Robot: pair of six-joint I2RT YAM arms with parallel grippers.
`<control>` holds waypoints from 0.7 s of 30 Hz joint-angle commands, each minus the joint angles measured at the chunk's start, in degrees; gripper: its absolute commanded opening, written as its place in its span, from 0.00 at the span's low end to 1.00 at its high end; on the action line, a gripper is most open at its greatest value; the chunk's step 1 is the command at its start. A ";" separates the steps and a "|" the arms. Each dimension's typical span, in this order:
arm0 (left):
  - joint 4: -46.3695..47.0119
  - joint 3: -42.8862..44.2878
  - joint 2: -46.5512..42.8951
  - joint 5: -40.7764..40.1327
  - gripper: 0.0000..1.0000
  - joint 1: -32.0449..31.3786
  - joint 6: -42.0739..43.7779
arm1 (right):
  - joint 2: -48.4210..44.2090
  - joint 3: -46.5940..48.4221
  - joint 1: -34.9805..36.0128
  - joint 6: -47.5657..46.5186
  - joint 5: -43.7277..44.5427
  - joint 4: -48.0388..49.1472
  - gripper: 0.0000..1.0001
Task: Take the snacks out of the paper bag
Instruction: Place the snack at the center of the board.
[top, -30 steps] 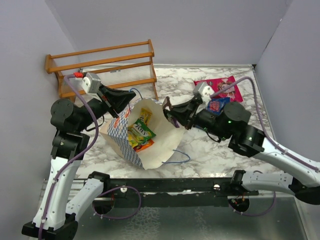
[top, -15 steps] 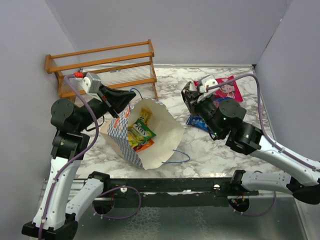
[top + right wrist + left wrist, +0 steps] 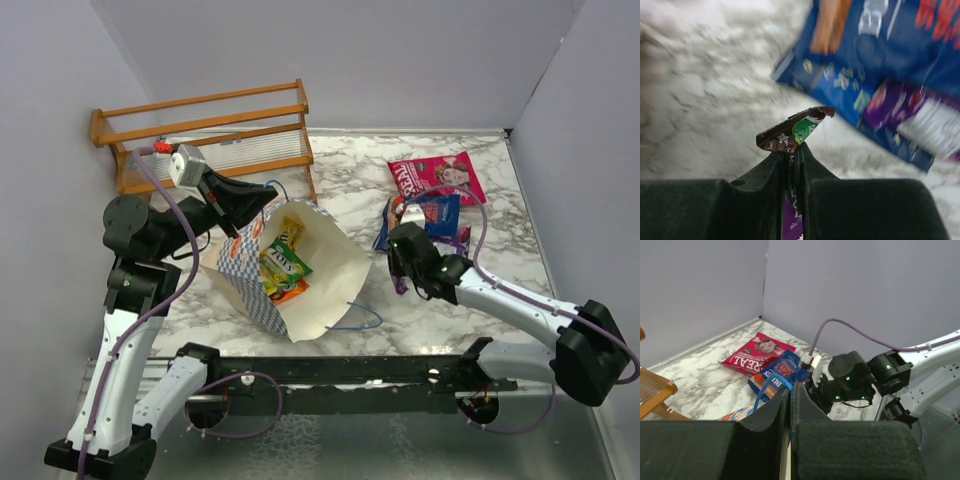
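The paper bag (image 3: 325, 275) lies open on the marble table, with yellow, green and red-orange packs (image 3: 283, 262) inside. My left gripper (image 3: 266, 196) is shut on the bag's blue cord handle (image 3: 767, 385); its fingertips (image 3: 790, 386) are pressed together. My right gripper (image 3: 392, 232) is low over the table to the right of the bag, shut on a dark purple packet (image 3: 795, 132) with a green figure. The blue packet (image 3: 438, 212) lies just beside it, and shows blurred in the right wrist view (image 3: 880, 65). The magenta-pink packet (image 3: 437, 176) lies behind.
A wooden rack (image 3: 205, 135) stands at the back left, close behind the bag. Grey walls close in the left, back and right. The bag's second blue cord (image 3: 360, 315) trails on the table near the front.
My right gripper has carried the dark purple packet from the bag's mouth to the right and down, close to the table beside the blue packet. The left gripper has kept its hold.
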 commanded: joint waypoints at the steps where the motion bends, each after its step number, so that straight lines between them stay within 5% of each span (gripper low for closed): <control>1: 6.91 -0.20 0.15 7.04 0.00 -0.08 -3.06 | 1.68 -4.30 -0.63 17.37 -0.51 -6.79 0.11; 8: 9.77 -2.85 -0.70 12.04 0.00 -0.08 -3.92 | -0.57 -9.03 -0.62 17.61 -0.70 -3.69 0.20; 14: 7.76 -2.90 -0.72 14.34 0.00 -0.08 -3.71 | -4.99 -9.45 -0.62 12.13 -2.68 -0.59 0.55; 21: 0.81 -0.35 -1.03 14.12 0.00 -0.08 1.48 | -16.96 -6.37 -0.62 -4.92 -15.72 5.23 0.61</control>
